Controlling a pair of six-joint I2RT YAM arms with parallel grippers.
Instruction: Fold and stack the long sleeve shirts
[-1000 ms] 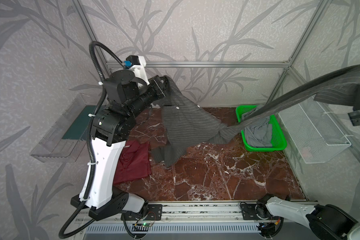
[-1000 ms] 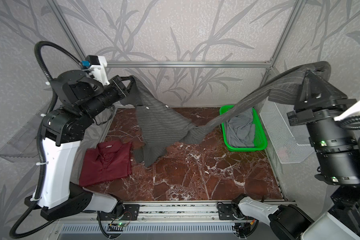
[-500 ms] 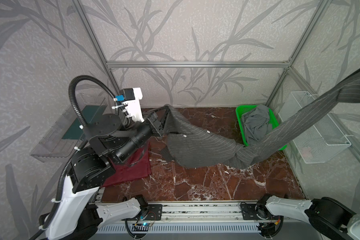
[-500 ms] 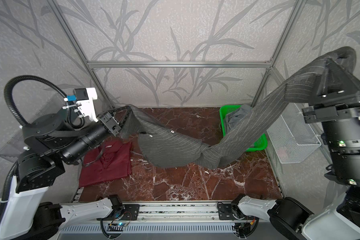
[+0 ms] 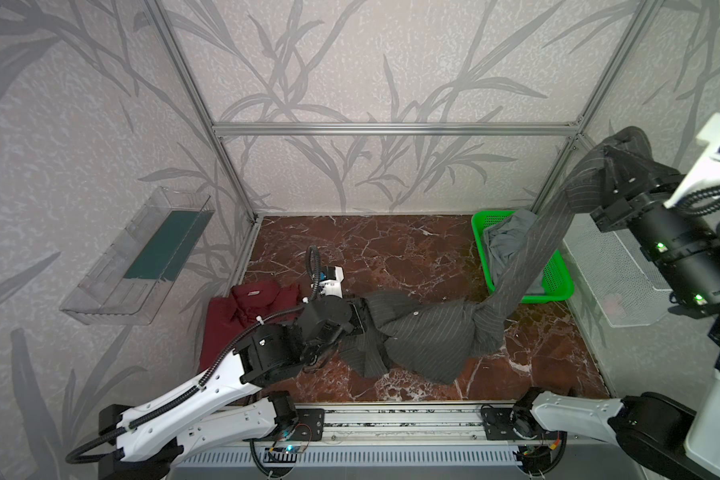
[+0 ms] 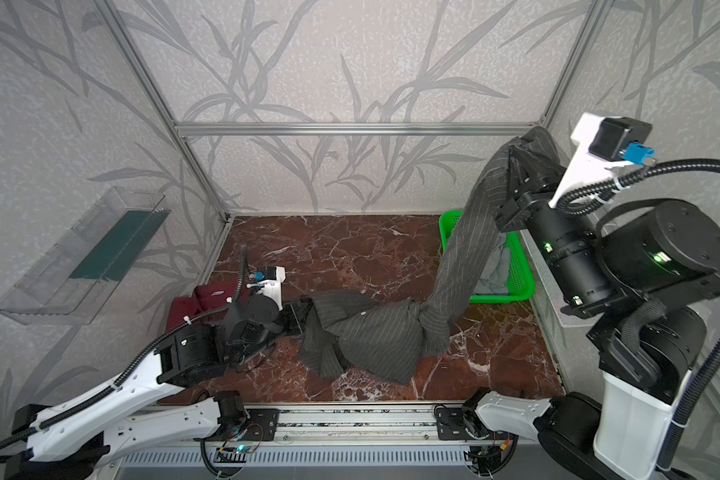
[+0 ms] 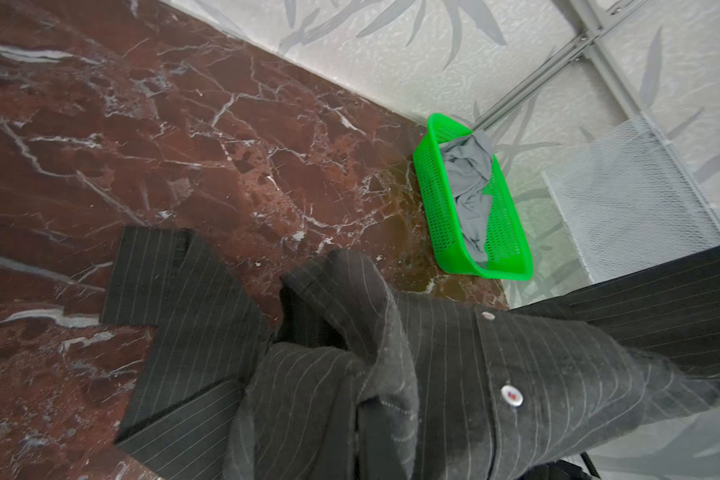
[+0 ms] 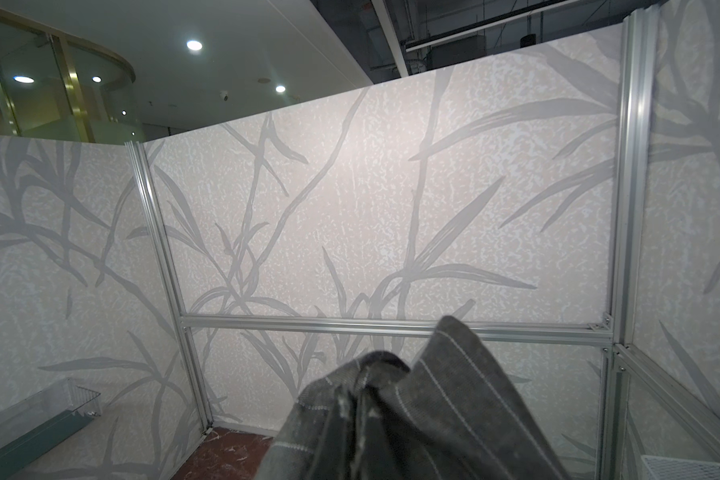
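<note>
Lengthwise, the grey shirt (image 5: pixel 425 336) runs from clamped left pincer (image 5: pixel 361 318) up to seemingly clamped right pincer (image 5: pixel 614 160).

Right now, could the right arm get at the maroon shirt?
Probably not. The right gripper sits high at the far right, shut on the pinstriped shirt; the maroon shirt lies far left, partly hidden by the left arm.

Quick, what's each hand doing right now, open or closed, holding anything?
Left hand: closed, gripping the pinstriped shirt low down.
Right hand: closed, gripping the other end of the same shirt, held up high.
</note>
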